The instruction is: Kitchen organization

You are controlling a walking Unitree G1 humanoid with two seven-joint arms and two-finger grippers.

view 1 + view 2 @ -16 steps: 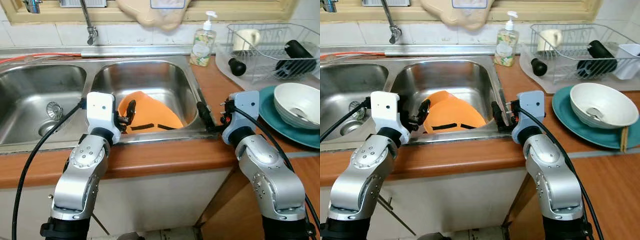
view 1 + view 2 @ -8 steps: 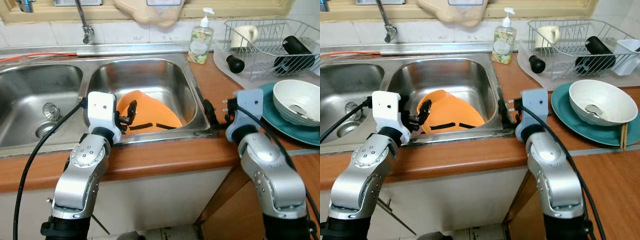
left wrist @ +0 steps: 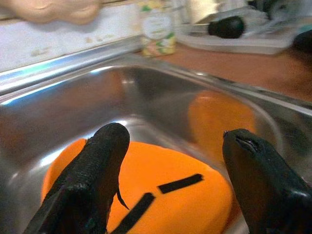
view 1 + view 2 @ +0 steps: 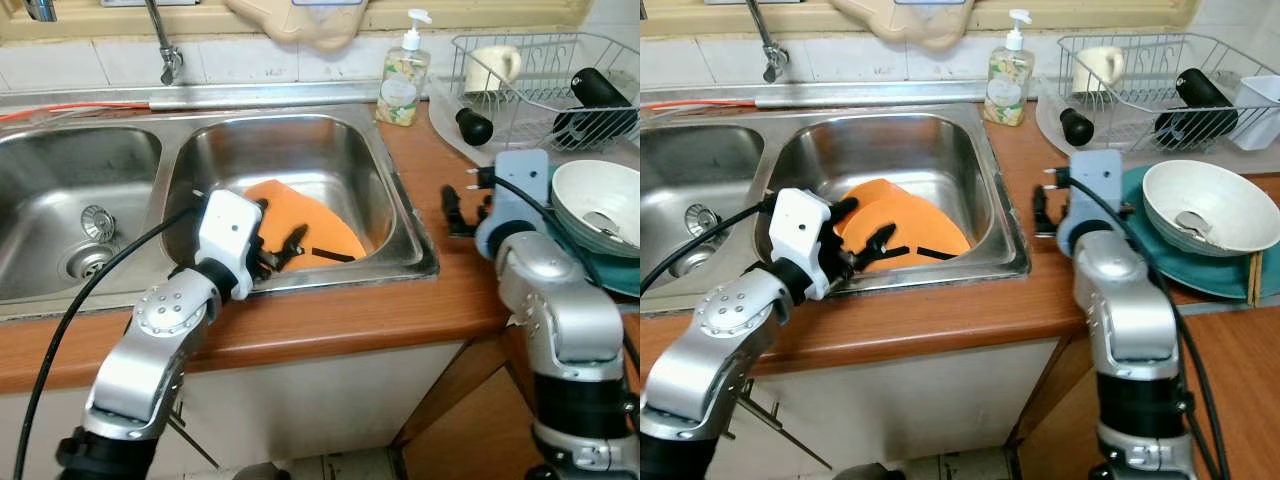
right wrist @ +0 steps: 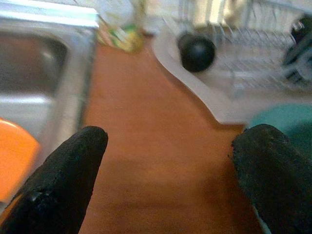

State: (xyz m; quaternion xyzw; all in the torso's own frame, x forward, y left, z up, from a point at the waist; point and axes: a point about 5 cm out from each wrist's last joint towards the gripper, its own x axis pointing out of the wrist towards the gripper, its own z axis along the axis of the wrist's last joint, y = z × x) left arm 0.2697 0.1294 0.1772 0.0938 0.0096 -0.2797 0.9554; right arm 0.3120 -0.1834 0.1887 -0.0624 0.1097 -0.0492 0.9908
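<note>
2 steel basins sit side by side in a wooden counter, and the right basin holds an orange plate. It leans tilted against the basin's front right corner, its face marked with 2 short black strips; its round shape shows no clear long axis. The left gripper reaches over the front rim of this basin, fingers spread apart and holding nothing, tips just above the plate's near edge. In the left wrist view the orange plate lies between and below the 2 black fingers.

The right gripper hovers over the counter between the basin's right rim and a teal plate that carries a white bowl. Its fingers are also spread and empty. At the counter's back edge stand a soap bottle and a wire dish rack.
</note>
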